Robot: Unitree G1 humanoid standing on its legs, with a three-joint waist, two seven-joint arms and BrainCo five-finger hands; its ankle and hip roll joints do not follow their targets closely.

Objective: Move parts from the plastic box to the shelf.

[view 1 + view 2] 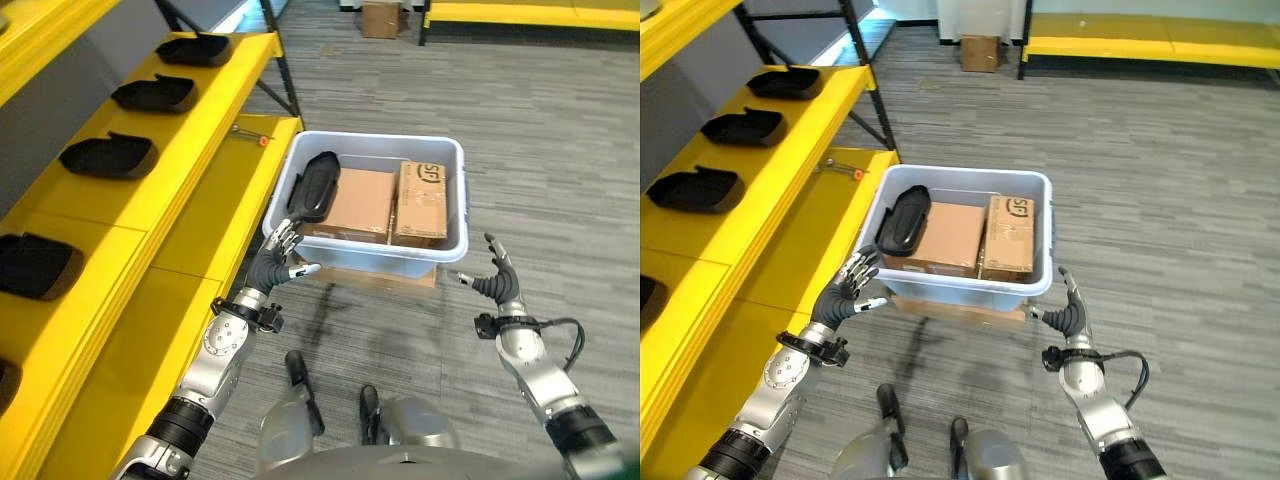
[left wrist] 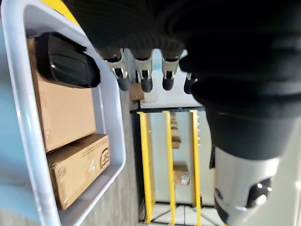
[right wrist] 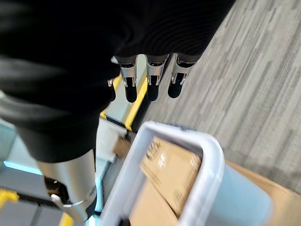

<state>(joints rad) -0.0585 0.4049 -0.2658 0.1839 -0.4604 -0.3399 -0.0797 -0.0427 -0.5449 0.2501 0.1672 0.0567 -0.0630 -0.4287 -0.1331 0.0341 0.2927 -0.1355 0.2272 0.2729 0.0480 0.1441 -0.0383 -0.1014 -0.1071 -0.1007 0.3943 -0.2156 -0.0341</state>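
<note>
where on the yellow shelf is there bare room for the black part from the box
The lower yellow shelf level, beside the plastic box, is bare apart from a small tool at its far end. The upper level is crowded: black parts sit in a row. The black part leans inside the box beside the cardboard boxes.

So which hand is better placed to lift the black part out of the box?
Left. The left hand is open by the plastic box corner where the black part lies; the right hand is at the near right corner.

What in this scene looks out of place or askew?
Little stands out. The black part in the plastic box lies tilted, propped on a cardboard carton and leaning on the box's wall. A small orange-tipped tool lies loose on the yellow shelf. Nothing looks spilled or damaged.
</note>
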